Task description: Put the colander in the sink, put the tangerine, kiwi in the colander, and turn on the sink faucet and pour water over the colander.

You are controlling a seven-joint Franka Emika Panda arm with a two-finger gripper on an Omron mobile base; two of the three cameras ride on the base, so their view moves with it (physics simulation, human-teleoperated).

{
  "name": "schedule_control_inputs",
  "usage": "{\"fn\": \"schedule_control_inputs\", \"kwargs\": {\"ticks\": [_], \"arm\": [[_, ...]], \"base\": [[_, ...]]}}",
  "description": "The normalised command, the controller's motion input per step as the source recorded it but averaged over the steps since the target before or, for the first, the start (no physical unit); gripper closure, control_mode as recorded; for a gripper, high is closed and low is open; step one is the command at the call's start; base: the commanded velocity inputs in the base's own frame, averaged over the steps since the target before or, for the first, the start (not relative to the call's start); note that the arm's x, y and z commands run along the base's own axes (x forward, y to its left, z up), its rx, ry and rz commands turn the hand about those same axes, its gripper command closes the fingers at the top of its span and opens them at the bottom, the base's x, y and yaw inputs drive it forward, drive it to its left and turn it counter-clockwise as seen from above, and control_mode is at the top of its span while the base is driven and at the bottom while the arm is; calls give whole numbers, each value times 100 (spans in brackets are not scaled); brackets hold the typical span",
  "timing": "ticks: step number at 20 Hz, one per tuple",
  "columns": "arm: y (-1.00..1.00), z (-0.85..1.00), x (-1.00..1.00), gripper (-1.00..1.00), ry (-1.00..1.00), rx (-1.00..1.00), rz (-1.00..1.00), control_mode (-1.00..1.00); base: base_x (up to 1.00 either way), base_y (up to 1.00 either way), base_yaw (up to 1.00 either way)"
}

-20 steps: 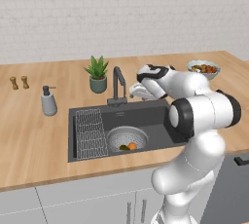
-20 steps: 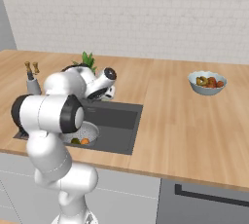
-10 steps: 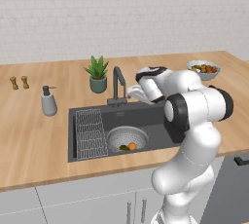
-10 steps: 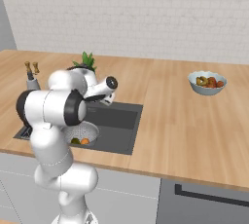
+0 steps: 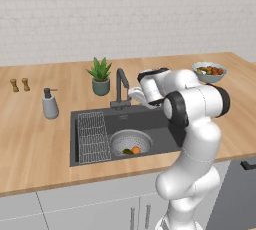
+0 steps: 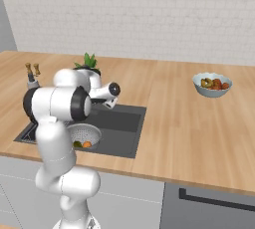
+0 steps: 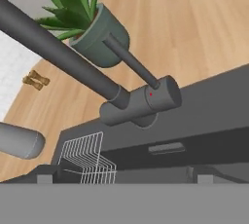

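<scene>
The colander (image 5: pixel 131 143) sits in the dark sink (image 5: pixel 161 124), with the tangerine (image 5: pixel 136 150) and the kiwi (image 5: pixel 127 151) inside it. From the right base view the colander (image 6: pixel 84 135) shows the same tangerine (image 6: pixel 87 144) and kiwi (image 6: pixel 77 144). My gripper (image 5: pixel 134 94) is open, hovering just right of the sink faucet (image 5: pixel 120 86) at the level of its base. In the hand view the sink faucet (image 7: pixel 146 102) is close ahead, its thin lever (image 7: pixel 129 61) slanting up and its neck (image 7: pixel 53 52) crossing the picture. My gripper (image 7: pixel 124 179) holds nothing.
A wire rack (image 5: pixel 93 136) lies in the sink's left part. A potted plant (image 5: pixel 100 76) stands behind the faucet. A soap dispenser (image 5: pixel 49 105) and two small shakers (image 5: pixel 19 84) are on the left counter. A bowl of mixed fruit (image 5: pixel 209 71) is at the far right.
The arm has swung a little and brought the hand closer to the faucet's base. The jaws have stayed open. The colander and the fruit have not moved.
</scene>
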Motion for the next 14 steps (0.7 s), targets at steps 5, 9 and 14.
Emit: {"fn": "schedule_control_inputs", "kwargs": {"ticks": [5,9,14], "arm": [[5,-13,30,-100,0,6,-8,-100],[10,-13,34,-100,0,4,-8,-100],[10,-15,26,-100,0,1,-7,-100]], "base": [[0,0,0],[0,0,0],[0,0,0]]}}
